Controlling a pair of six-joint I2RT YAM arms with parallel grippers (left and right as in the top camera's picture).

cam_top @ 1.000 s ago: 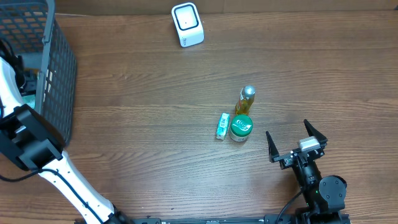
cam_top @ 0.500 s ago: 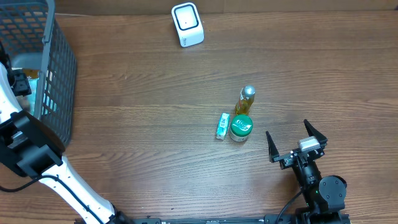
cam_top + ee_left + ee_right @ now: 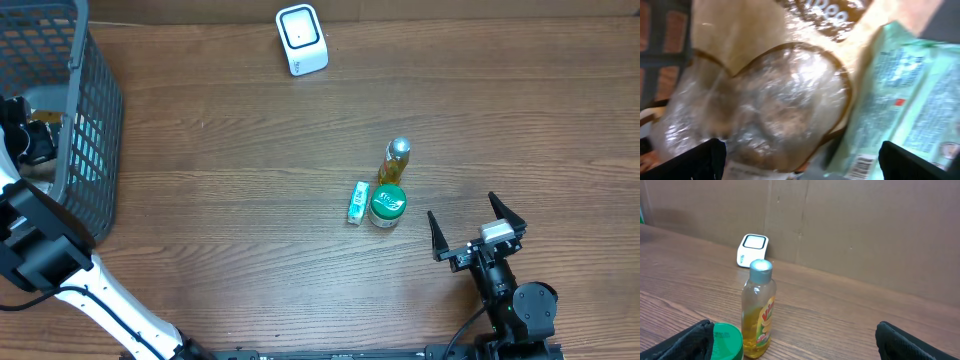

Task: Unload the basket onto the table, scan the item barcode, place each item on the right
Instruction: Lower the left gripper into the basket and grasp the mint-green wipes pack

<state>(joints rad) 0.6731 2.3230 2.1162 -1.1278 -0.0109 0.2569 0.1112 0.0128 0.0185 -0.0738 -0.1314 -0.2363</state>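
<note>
In the left wrist view the left pincer (image 3: 810, 162) is hanging wide open, its two dark fingertips (image 3: 695, 160) showing only at the lower left and lower right corners and gripping nothing; just beyond them a clear bag (image 3: 770, 110) with a brown label is filling the left and middle of the frame, and a mint-green packet (image 3: 910, 100) is lying against it on the right, a strip of barcode showing near its lower edge, though whether the fingertips are touching either one is not clear. From overhead this arm is reaching into the dark mesh basket (image 3: 95, 110) at the upper left of the frame. The right pincer (image 3: 470, 225) is sitting at the lower right of the overhead frame, its jaws spread fully and holding nothing, well apart from the goods. Near the middle of the table (image 3: 220, 220) a yellow bottle (image 3: 396, 162) with a silver cap is standing upright, a green-lidded jar (image 3: 387, 205) is standing just below it, close against it, and a small green and white pack (image 3: 357, 202) is lying just left of the jar. The white scanner (image 3: 301, 40) is sitting at the top centre of the table, well apart from these three; in the right wrist view it is showing behind the bottle, in front of a brown wall (image 3: 865, 225)
</note>
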